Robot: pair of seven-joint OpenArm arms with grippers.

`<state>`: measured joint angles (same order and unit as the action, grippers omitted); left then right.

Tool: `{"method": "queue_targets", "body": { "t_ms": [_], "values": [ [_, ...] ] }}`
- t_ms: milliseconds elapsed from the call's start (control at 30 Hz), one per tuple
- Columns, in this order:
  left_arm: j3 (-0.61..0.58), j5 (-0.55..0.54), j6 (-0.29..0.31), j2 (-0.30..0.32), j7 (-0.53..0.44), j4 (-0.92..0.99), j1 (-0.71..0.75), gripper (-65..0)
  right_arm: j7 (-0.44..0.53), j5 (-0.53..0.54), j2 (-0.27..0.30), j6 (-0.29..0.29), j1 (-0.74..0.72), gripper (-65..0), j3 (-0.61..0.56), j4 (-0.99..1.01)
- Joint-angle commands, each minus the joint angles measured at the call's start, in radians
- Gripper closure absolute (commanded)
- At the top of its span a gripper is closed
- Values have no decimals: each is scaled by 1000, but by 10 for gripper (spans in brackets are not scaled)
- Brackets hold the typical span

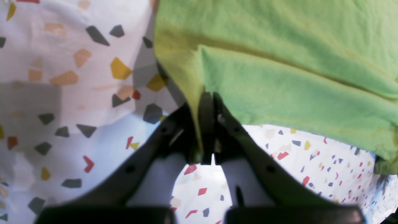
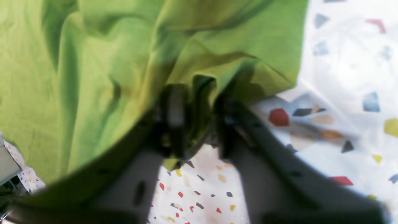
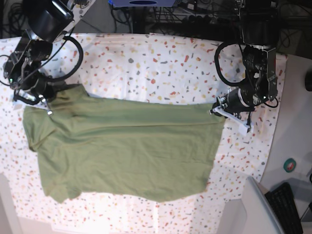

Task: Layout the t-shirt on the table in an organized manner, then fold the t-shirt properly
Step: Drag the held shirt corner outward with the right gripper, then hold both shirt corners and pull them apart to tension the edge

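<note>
Green fabric, one shirt point(image 3: 122, 146), lies spread across the one speckled counter point(image 3: 165, 63), its hem toward the scene's right. Two grippers hold its far edge: the left gripper point(image 1: 206, 102) has its fingers clamped together on the hem corner at far right. The right gripper point(image 2: 196, 102), at far left, has a fold of cloth between fingers not quite together.

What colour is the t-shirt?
Green: the t-shirt shows best in the base view.

black keyboard point(image 3: 286, 204), teal roll point(image 3: 290, 165)
</note>
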<state>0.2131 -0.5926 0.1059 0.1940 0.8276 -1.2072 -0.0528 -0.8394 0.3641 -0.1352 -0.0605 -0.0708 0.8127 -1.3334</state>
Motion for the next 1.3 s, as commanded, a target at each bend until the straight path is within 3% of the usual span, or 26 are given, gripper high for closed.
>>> {"method": "queue_targets", "body": {
  "t_ms": [0, 167, 333, 500, 700, 833, 1000, 1067, 1167, 1267],
  "values": [
    [3, -10, 7, 17, -9, -15, -17, 0, 4, 13, 7, 8, -11, 0, 7, -21],
    [6, -10, 7, 25, -7, -16, -17, 0, -19, 31, 6, 14, 52, 0, 1, -137],
    [3, -10, 7, 28, -6, -29, 9, 0, -94, 226, 30, 15, 208, 0, -2, -268],
    [1, -10, 7, 23, -6, -98, 89, 0, -91, 402, 87, 26, 300, 0, 9, -182],
    [4, -10, 7, 29, -6, -182, 164, 0, -102, 441, 79, 26, 322, 0, 9, -99],
    [4, -10, 7, 42, -6, -181, 164, 0, -172, 571, 79, 24, 332, 0, 10, -84],
    [12, -10, 7, 45, -6, -185, 164, 0, -197, 698, 81, -49, 401, -222, 10, -168],
    [13, -10, 7, 45, -6, -185, 164, 0, -195, 706, 81, -80, 434, -230, 10, -217],
    [13, -10, 7, 45, -6, -185, 164, 0, -169, 691, 92, -81, 470, -233, 9, -271],
    [13, -10, 7, 45, -6, -184, 164, 0, -87, 602, 122, -81, 466, -237, 0, -263]
  ]
}}
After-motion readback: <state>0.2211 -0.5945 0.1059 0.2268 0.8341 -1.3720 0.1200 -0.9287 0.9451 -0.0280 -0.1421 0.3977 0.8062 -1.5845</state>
